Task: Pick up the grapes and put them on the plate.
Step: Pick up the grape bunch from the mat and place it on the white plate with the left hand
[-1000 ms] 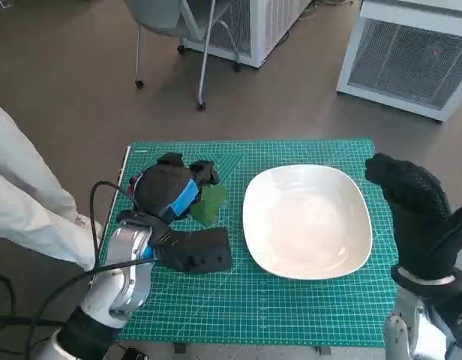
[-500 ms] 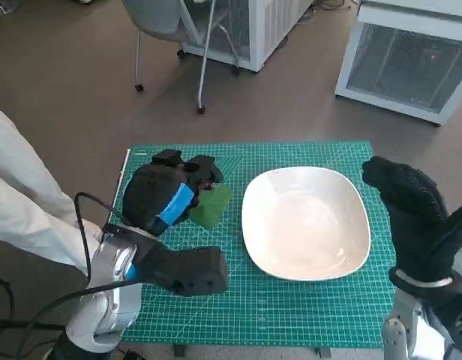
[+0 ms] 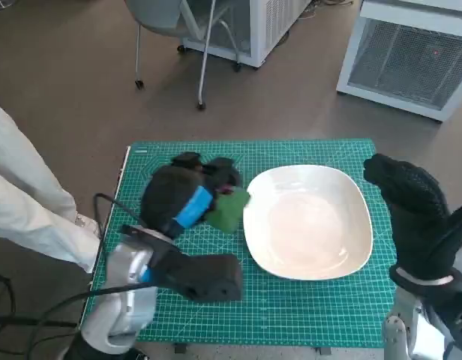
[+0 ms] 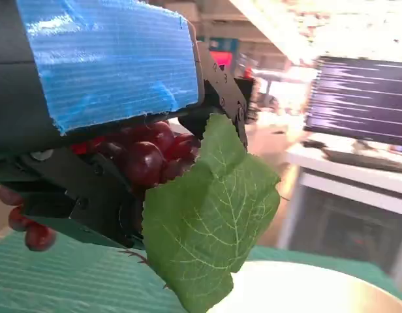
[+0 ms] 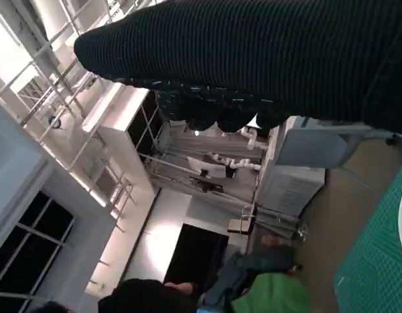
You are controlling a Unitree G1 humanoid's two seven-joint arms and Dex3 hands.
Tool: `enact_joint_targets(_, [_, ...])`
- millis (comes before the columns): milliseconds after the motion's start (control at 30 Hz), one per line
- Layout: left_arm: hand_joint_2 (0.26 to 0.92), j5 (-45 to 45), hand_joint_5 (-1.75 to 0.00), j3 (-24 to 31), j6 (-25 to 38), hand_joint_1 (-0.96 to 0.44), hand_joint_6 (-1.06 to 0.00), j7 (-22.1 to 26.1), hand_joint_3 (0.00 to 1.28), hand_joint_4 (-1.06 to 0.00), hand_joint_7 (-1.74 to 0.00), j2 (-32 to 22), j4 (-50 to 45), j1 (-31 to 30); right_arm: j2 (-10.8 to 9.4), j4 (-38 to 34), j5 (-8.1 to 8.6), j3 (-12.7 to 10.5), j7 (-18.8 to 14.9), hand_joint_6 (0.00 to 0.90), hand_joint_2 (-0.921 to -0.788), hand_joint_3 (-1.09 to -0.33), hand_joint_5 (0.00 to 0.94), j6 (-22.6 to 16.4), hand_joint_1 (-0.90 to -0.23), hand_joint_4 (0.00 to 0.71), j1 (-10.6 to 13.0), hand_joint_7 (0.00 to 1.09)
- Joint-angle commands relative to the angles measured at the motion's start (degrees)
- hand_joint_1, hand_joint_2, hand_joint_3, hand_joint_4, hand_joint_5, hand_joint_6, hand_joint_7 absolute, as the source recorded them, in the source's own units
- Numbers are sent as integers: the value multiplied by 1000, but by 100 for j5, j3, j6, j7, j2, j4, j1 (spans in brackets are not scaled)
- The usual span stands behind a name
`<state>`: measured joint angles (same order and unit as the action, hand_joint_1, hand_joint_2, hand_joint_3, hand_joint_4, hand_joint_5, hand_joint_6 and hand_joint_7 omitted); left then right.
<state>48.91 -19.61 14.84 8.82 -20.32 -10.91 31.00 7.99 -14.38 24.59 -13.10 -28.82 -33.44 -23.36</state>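
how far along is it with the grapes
Done: the left hand holds the grapes, leaf attached. In hand: they are beside the plate's rim, not over it. Left: move over the plate and let go. The right hand holds nothing.

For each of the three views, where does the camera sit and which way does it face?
Head view: looks steeply down on the green mat, plate, left hand and right hand.
Left wrist view: behind the left hand, looking along it at the grapes and leaf.
Right wrist view: behind the right hand, facing the room.
Head and left wrist views share the leaf and plate.
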Motion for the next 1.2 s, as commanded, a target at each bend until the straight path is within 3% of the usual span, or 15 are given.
enact_joint_targets(33, [894,176,-1131,-215,-177,3,-747,25,28,-786,-971,207,94,439,-2,-29,-24,5,16,349,-921,-553,2,30,-435,692,94,650])
enact_joint_targets(133, [891,238,-1099,-360,-279,3,-752,39,36,-764,-1030,326,259,671,4,-6,-25,-3,24,347,-921,-554,2,37,-434,692,113,654])
enact_joint_targets(433, [877,210,-1263,-733,-463,5,-779,48,73,-747,-849,917,1227,1474,19,2,-26,-44,38,343,-921,-553,2,34,-438,692,168,662])
enact_joint_targets(633, [883,173,-1301,-900,-614,3,-607,-174,188,-593,-1183,1305,2062,1865,1,67,-34,-46,73,344,-921,-550,2,47,-443,693,235,662])
enact_joint_targets(733, [830,148,-1321,-944,-669,4,-614,-235,274,-623,-1141,1441,2406,2017,2,110,-25,-53,93,345,-921,-550,2,66,-442,693,278,662])
enact_joint_targets(900, [879,198,-1237,-1018,-713,3,-610,-277,144,-727,-1081,1550,2776,2190,15,206,-29,-77,152,348,-921,-552,2,77,-438,692,365,665])
enact_joint_targets(1200, [919,156,-1259,-1033,-800,6,-597,-279,81,-725,-1054,1574,3057,2298,35,298,-72,-113,271,350,-921,-550,1,47,-437,690,456,664])
